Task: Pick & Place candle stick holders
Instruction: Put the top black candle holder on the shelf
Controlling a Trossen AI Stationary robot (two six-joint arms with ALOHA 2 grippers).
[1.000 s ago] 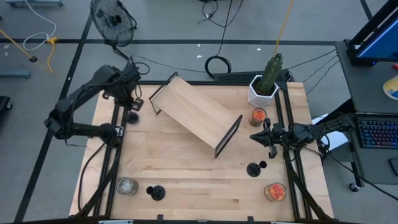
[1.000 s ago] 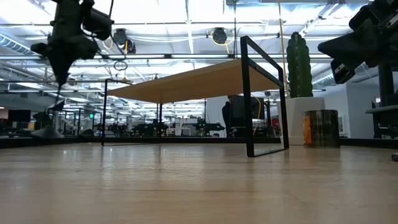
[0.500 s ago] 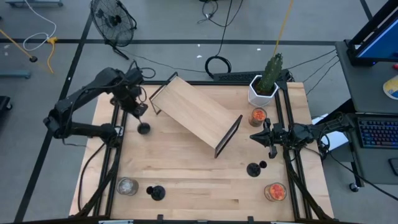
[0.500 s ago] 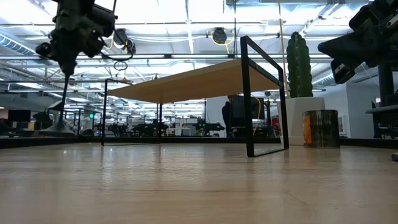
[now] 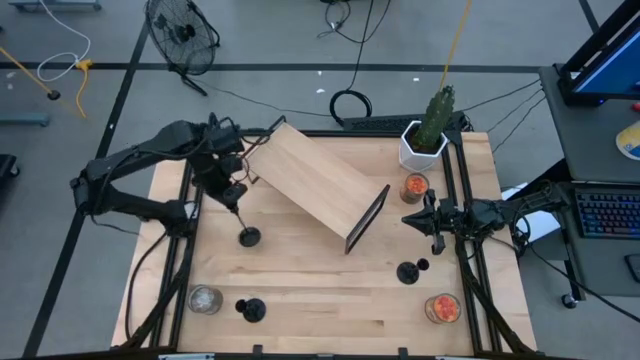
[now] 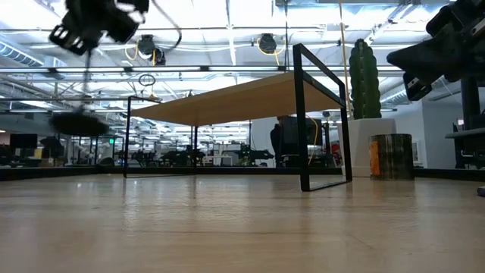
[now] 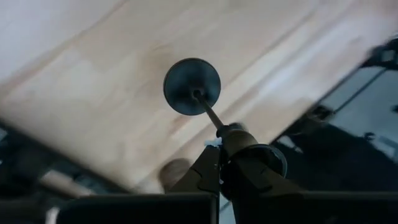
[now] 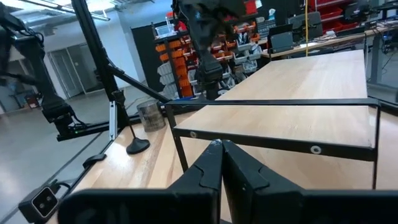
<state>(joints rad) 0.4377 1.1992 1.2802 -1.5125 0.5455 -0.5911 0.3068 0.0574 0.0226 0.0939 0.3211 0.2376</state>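
Left wrist view: a black candle stick holder (image 7: pixel 192 87) is pinched at its cup end by the left gripper (image 7: pixel 219 163), its disc base hanging toward 11 o'clock; it is judged rigid, light and bottom-heavy, best held by the thin stem.

Wooden table (image 5: pixel 300 270) with shelf (image 5: pixel 315 185), jars, holders.

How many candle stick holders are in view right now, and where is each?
3: one candle stick holder held by the left gripper beside the shelf, one at the near edge, one near the right gripper.
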